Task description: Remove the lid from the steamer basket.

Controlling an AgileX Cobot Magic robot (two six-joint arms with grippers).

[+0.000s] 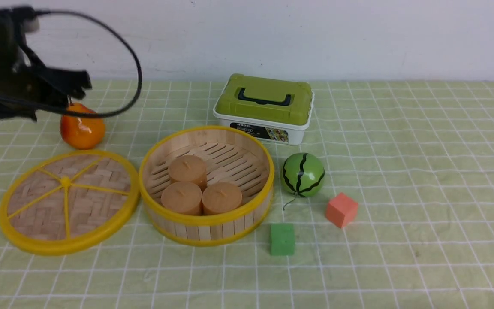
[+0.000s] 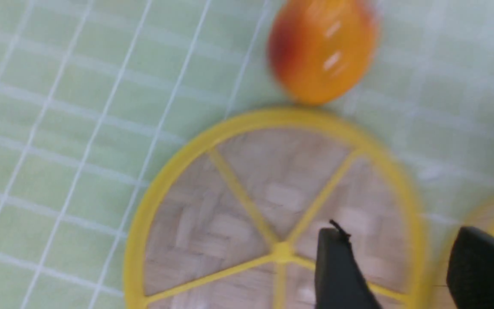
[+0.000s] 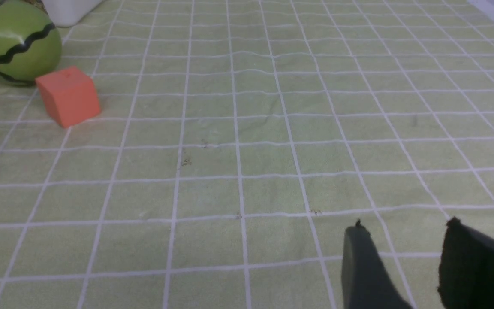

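The round woven-wood, yellow-rimmed lid (image 1: 67, 201) lies flat near the table's (image 1: 401, 193) left edge, beside the slatted-wood steamer basket (image 1: 206, 229). Left fingers (image 2: 337, 266) and right fingers (image 3: 367, 266) stand apart, empty.

Left end effector (image 2: 397, 240) and right end effector (image 3: 405, 227), both empty, jaws apart

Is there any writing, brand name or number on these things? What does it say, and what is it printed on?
"MODEL": pale letters at the top of the dark label on the front of the white box with the green top; small, so the reading is not certain.
A finer line just under it on the same label: too small to read.
No writing shows on the lid or the steamer basket.
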